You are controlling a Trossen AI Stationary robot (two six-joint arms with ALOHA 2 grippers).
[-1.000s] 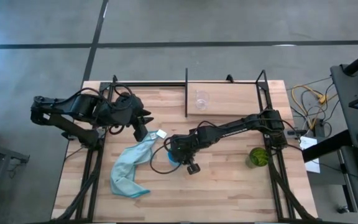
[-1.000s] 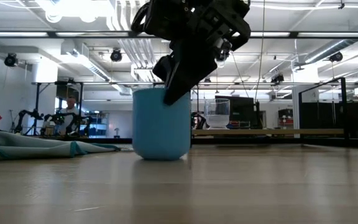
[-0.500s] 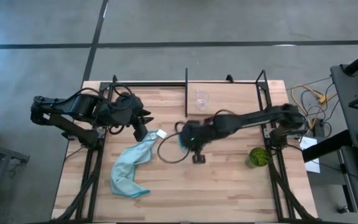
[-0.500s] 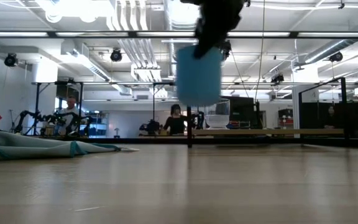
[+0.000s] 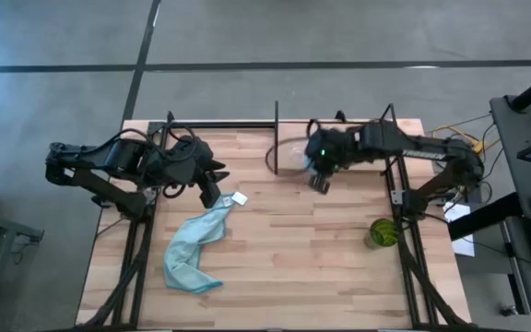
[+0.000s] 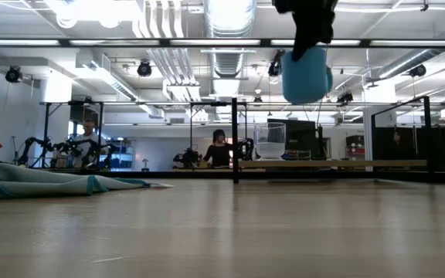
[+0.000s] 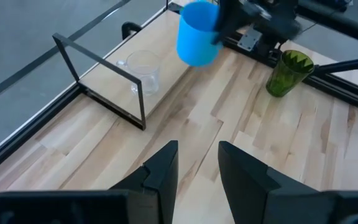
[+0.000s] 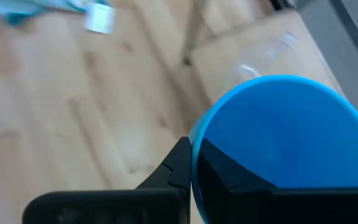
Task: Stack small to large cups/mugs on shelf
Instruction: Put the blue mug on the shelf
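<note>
My right gripper (image 5: 319, 164) is shut on the bright blue mug (image 6: 306, 73) and holds it high above the pale wooden shelf (image 5: 348, 129), close to the clear cup (image 7: 143, 71). The clear cup stands upright on its base on the shelf board (image 7: 104, 81). The olive-green cup (image 5: 383, 232) stands upright on the table near the right edge. My left gripper (image 7: 194, 165) is open and empty at the table's left side, near the light blue cloth (image 5: 194, 249). My right gripper holds the blue mug by its rim (image 8: 194, 146), one finger outside the wall (image 8: 182, 165) and the other seemingly inside. The fingers come from above. The mug hangs below them, slightly tilted, lifted clear of table and shelf (image 6: 306, 73).
Thin black rods (image 7: 98, 68) frame the shelf, with an upright post (image 6: 235, 139) at its left end. A small white tag (image 5: 240, 198) lies by the cloth. The table's middle (image 5: 293, 240) is bare wood. People and equipment show in the room behind.
My right gripper has lifted the blue mug off the table's middle and carried it up and toward the far right, over the shelf beside the clear cup. The mug went from standing on the table to hanging clear in the air.
</note>
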